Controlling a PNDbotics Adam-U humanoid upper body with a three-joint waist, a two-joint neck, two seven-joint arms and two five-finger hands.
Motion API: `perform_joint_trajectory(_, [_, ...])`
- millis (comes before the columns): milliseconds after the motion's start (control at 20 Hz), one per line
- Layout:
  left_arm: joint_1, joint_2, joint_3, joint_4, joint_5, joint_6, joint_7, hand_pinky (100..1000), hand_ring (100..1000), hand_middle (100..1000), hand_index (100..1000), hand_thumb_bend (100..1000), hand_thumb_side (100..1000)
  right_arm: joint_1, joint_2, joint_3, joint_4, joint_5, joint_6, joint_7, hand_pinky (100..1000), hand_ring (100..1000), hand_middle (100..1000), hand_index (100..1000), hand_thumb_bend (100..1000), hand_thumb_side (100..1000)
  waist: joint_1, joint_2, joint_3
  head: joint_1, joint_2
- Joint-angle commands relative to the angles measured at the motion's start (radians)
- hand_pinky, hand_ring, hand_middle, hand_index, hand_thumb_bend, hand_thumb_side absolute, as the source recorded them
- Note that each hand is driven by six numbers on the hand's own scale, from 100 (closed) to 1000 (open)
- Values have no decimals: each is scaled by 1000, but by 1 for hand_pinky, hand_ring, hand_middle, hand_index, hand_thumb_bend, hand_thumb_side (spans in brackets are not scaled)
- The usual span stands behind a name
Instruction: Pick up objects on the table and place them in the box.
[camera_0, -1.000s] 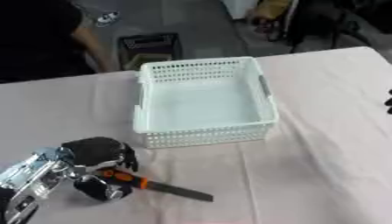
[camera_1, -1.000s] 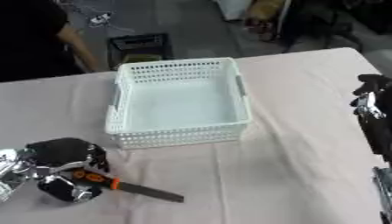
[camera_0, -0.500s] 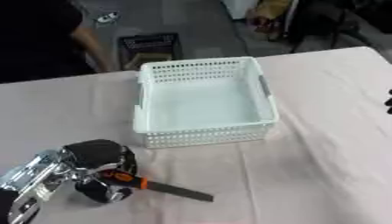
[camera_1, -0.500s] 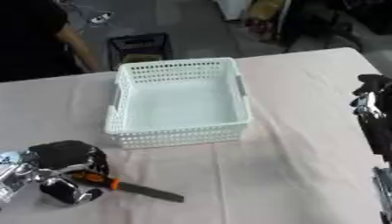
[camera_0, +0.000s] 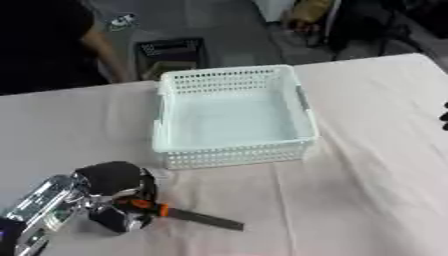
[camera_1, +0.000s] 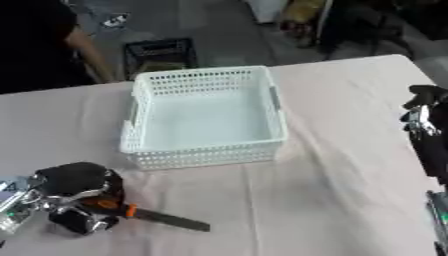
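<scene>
Left eye view is showing the left hand (camera_0: 114, 192) at 7 o'clock of the surface (camera_0: 367, 165), its fingers curling round the black and orange handle of a file (camera_0: 179, 215). The dark blade is pointing toward 4 o'clock and lying low over the surface; contact with the cloth cannot be told. The white box (camera_0: 232, 117) is sitting near the centre, toward 2 o'clock from the hand and apart from it, with its open top facing up. Right eye view is showing the right hand (camera_1: 422, 112) at 3 o'clock, at the picture edge; whether its fingers are spread or curled cannot be told.
</scene>
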Motion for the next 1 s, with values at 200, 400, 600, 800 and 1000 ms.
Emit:
perform_joint_trajectory(200, [-6,2,6,10,-69,-1,42,579,573,558,680,364,396,-7,-13,-3,-10,-3,0,2,344,426,481,722,100,692,-4,-10,-1,7,-4])
perform_joint_trajectory(400, [-5,-4,4,24,-84,-4,52,580,574,559,681,369,391,-6,-13,-2,-10,-3,0,2,344,426,481,722,100,691,-4,-9,-1,8,-4])
perform_joint_trajectory(600, [-7,-5,5,29,-87,-4,53,564,542,533,671,347,368,-6,-13,-3,-9,-3,0,2,344,426,481,722,100,692,-4,-10,-1,8,-4])
perform_joint_trajectory(800, [-7,-5,5,37,-67,3,43,485,448,451,599,127,243,-6,-12,-3,-9,-3,0,2,345,426,481,723,100,692,-4,-10,-1,8,-4])
perform_joint_trajectory(1000, [-3,-6,8,46,3,20,48,365,322,329,487,100,180,-6,-12,-4,-8,-3,0,2,345,426,481,723,100,692,-3,-10,-1,7,-4])
